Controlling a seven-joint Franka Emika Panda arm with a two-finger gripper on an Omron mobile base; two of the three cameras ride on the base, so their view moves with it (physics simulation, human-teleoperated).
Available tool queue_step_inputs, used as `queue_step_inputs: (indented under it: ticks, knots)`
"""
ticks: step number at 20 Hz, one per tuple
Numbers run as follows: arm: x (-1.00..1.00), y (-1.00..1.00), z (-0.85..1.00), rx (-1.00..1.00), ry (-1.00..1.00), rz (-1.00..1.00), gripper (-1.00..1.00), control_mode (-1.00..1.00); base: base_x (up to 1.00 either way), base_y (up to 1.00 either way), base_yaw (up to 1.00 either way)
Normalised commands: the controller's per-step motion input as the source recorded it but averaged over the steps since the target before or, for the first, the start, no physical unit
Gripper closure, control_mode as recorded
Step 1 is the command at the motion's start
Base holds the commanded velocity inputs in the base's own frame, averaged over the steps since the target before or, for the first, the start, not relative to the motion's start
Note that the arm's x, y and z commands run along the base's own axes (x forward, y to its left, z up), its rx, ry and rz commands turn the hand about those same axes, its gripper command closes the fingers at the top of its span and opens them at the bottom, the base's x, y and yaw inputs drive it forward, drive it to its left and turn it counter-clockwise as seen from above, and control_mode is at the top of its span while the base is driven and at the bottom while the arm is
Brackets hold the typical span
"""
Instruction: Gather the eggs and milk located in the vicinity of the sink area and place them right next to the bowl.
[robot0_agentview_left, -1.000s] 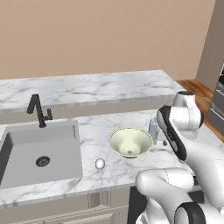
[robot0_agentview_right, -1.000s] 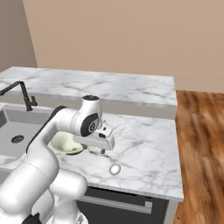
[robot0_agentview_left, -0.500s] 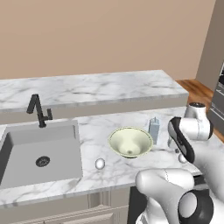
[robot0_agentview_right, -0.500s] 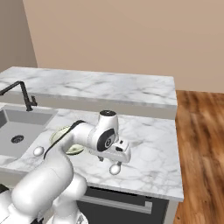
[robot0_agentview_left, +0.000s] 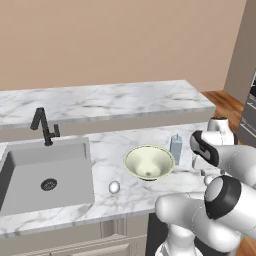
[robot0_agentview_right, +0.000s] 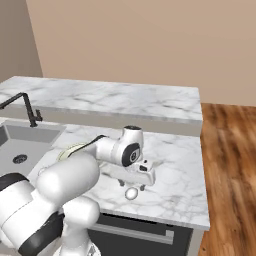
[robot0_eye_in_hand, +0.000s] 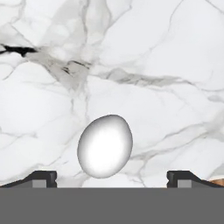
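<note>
My gripper (robot0_eye_in_hand: 111, 179) hangs low over the marble counter (robot0_eye_in_hand: 166, 57) with its jaws spread wide, and nothing is between them yet. In the hand view the two dark fingertips (robot0_eye_in_hand: 41, 178) sit far apart at the bottom corners, and one egg (robot0_eye_in_hand: 105, 145) lies on the stone in the gap ahead of them, resting on its side and clear of both tips.

From the right base view the gripper (robot0_agentview_right: 131, 185) points down just above that same egg (robot0_agentview_right: 131, 193), which sits on the counter (robot0_agentview_right: 170, 175) near its front edge, right of the bowl (robot0_agentview_right: 68, 151). How close the fingers are to touching the egg I cannot quite tell from here, since my own arm covers much of it.

In the left base view the bowl (robot0_agentview_left: 149, 161) stands in the middle of the counter (robot0_agentview_left: 110, 150), pale cream-green inside. The milk (robot0_agentview_left: 176, 148) stands upright just beside the bowl on its right, at the far side. The egg under my hand peeks out as a small pale shape (robot0_agentview_left: 208, 180) right of the bowl, partly hidden by my arm.

A second egg (robot0_agentview_left: 114, 187) lies near the front edge, between the sink (robot0_agentview_left: 47, 172) and the bowl, close to the sink's right rim. The black faucet (robot0_agentview_left: 44, 127) rises behind the basin
</note>
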Motion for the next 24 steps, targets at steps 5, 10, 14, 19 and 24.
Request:
queue_step_inputs:
  ticks: [5,10,14,19,24]
  knots:
    - [-0.03,0.00,-0.18,0.02,0.01,0.00,-1.00,-1.00,0.00,0.00,0.00]
    - [-0.11,0.00,-0.19,0.05,0.00,0.00,-1.00,-1.00,0.00,0.00,0.00]
    - [-0.20,0.00,-0.06,0.04,0.00,0.00,-1.00,-1.00,0.00,0.00,0.00]
    - [-0.15,0.00,-0.23,0.01,0.00,0.00,-1.00,-1.00,0.00,0.00,0.00]
    - [0.02,0.00,-0.15,0.00,-0.03,0.00,-1.00,-1.00,0.00,0.00,0.00]
